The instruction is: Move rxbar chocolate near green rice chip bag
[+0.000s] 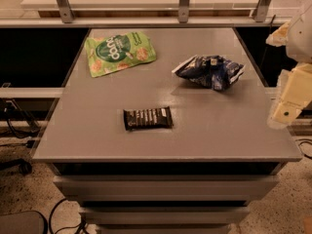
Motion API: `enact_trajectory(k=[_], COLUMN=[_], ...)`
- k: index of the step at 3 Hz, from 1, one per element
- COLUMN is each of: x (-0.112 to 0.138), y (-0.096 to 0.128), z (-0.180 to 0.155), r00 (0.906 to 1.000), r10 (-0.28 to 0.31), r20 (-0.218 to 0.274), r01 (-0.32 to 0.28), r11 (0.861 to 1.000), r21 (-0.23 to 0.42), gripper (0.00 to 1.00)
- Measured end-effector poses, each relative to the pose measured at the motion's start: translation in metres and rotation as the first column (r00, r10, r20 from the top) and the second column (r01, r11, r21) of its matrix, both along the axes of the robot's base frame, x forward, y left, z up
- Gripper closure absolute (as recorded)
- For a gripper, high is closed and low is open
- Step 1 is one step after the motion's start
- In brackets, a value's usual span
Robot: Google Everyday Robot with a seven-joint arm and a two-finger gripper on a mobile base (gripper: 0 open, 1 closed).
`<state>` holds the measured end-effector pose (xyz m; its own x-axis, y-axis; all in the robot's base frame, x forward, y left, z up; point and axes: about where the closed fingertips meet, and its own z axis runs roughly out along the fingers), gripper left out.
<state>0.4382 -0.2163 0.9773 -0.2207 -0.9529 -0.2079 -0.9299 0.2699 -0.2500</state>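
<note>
The rxbar chocolate (pixel 147 118) is a small dark bar with pale lettering lying flat near the front middle of the grey table (pixel 97 140). The green rice chip bag (pixel 119 53) lies flat at the table's back left. My gripper (pixel 287 104) is a pale cream shape at the right edge of the view, beside the table's right side and well away from the bar and the green bag.
A crumpled dark blue and white snack bag (pixel 209 71) lies at the back right of the table. A railing with metal posts (pixel 184 4) runs behind the table. Drawers sit below the tabletop front. Cables and a chair base lie on the floor at left.
</note>
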Motion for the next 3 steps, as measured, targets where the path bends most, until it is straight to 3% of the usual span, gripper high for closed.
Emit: enact_trajectory(k=[2, 3], x=[0.000, -0.008], y=[0.002, 0.027], z=[0.003, 0.006], r00=[0.9997, 0.9888], r10=[0.023, 0.149], r20=[-0.004, 0.014], r01=[-0.023, -0.149], r11=[1.000, 0.989], r21=[0.009, 0.000], gripper=[0.00, 0.00])
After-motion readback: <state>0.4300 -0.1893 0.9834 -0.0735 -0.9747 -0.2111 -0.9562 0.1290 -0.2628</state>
